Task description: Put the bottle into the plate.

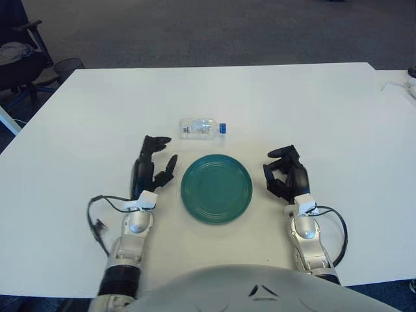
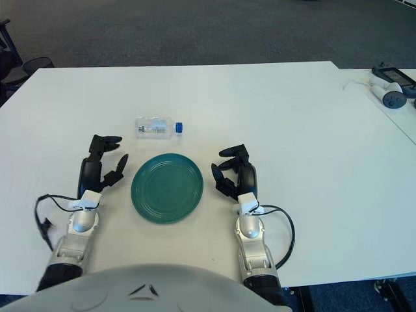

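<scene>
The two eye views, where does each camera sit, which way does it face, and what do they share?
Left eye view: sits in the robot's head, faces forward and down at the white table; shows the left hand left of the green plate, the right hand right of it, both forearms, and the torso at the bottom edge.
Right eye view: sits just to the right, facing the same way; same body parts, scene shifted left.
Shared: the plate, the bottle lying on its side beyond it, both hands holding nothing.

A white table (image 1: 312,97) stands on dark grey carpet (image 1: 195,32), an office chair (image 1: 19,58) beside it
</scene>
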Controlling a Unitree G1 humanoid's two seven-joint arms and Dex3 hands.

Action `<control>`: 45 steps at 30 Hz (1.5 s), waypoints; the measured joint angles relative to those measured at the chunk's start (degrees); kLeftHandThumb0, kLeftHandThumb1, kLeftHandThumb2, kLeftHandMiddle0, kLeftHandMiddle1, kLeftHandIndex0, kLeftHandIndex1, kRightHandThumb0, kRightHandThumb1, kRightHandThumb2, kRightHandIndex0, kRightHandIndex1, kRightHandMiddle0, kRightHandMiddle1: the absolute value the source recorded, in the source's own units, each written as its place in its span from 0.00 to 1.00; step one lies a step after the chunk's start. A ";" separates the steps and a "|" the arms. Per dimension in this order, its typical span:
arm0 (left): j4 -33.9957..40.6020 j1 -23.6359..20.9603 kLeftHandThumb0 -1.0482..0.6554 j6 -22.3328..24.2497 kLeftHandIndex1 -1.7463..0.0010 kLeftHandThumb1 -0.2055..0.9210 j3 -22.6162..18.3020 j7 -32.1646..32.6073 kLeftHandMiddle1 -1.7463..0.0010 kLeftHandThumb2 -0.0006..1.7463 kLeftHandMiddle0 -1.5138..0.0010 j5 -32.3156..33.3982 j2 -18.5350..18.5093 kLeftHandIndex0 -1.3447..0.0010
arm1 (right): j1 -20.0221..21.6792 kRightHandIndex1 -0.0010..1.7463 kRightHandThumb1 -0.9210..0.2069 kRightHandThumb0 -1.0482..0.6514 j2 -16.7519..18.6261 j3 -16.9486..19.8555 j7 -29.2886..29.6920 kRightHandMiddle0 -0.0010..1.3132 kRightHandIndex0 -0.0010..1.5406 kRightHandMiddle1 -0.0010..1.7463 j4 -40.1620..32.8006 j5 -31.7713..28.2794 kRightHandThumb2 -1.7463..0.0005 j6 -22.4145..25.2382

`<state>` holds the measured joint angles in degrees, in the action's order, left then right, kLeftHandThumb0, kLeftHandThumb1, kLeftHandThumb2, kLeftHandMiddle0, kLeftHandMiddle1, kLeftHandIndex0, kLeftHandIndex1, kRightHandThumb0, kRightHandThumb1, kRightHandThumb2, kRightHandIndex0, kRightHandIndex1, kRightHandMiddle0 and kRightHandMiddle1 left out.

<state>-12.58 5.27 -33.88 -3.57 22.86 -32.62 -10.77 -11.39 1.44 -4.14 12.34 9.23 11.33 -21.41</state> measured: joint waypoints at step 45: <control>-33.10 -56.96 0.04 6.41 0.85 1.00 33.92 -37.49 0.99 0.33 0.96 -15.62 -7.73 1.00 | 5.53 0.83 0.06 0.61 1.59 0.18 1.23 0.18 0.32 0.89 4.67 0.62 0.74 2.17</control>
<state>-45.68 -51.68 -27.47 30.35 -14.63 -48.24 -18.50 -5.85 3.03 -3.96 13.57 13.90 11.95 -19.24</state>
